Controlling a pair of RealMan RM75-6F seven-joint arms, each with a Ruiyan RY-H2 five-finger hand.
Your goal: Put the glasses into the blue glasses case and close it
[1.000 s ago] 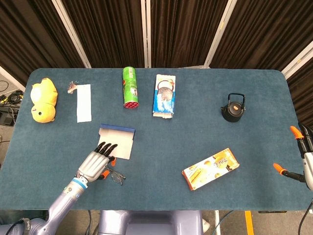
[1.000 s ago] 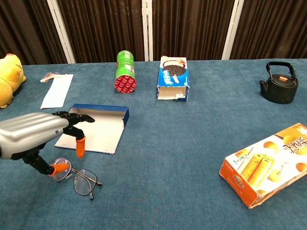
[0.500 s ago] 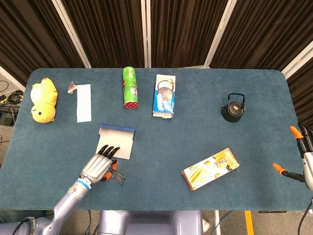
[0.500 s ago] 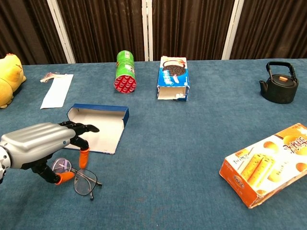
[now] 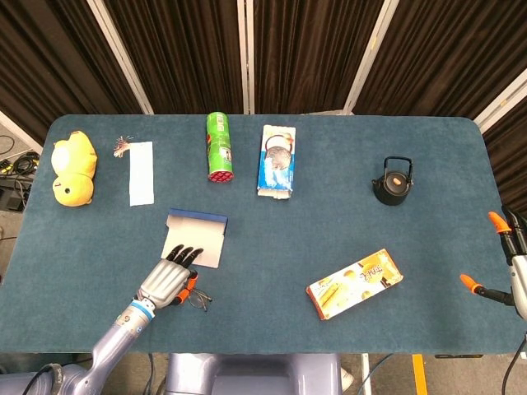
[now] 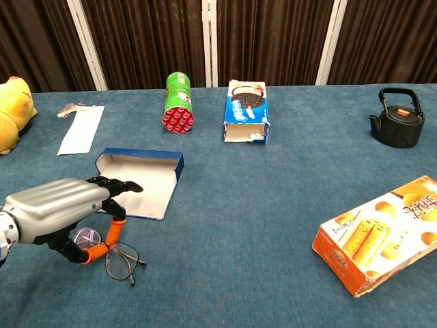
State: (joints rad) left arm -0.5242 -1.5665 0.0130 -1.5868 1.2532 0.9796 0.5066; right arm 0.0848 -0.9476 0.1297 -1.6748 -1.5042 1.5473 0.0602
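**Mia:** Since a moment ago the left hand (image 6: 58,215) has come lower and nearer, and now it sits right over the glasses (image 6: 109,253). An orange fingertip (image 6: 116,229) points down at the frame and an orange thumb tip sits by the near lens. Is it holding them yet?

**Ben:** It looks like it. The glasses lie flat on the tabletop (image 6: 259,225), and the orange finger and thumb tips are closed together on the bit between the lenses. The right hand (image 5: 512,263) waits far off at the edge with its orange tips apart and nothing in it.

**Mia:** How should the left hand pick them up?

**Ben:** Softly, probably. The frame is thin wire and the lenses are clear and slippery. It is best to pinch the wire, maybe the bit between the lenses, and not press on the glass. The blue cloth is fuzzy, so a thin arm could snag.

**Mia:** Where do they go?

**Ben:** Just behind the hand is the blue glasses case (image 6: 140,181). It lies open, flat and shaped like a box, white inside with a blue wall at the back. It looks like stiff card, so it may slide if bumped.

**Mia:** And farther back?

**Ben:** A long white paper strip (image 6: 82,128), a round green can (image 6: 178,102) with a red bumpy end, and a cookie box (image 6: 246,111) torn open. A soft yellow toy (image 6: 13,109) sits far left, a black kettle (image 6: 397,119) far right, and a shiny orange snack box (image 6: 379,232) is near the right side.
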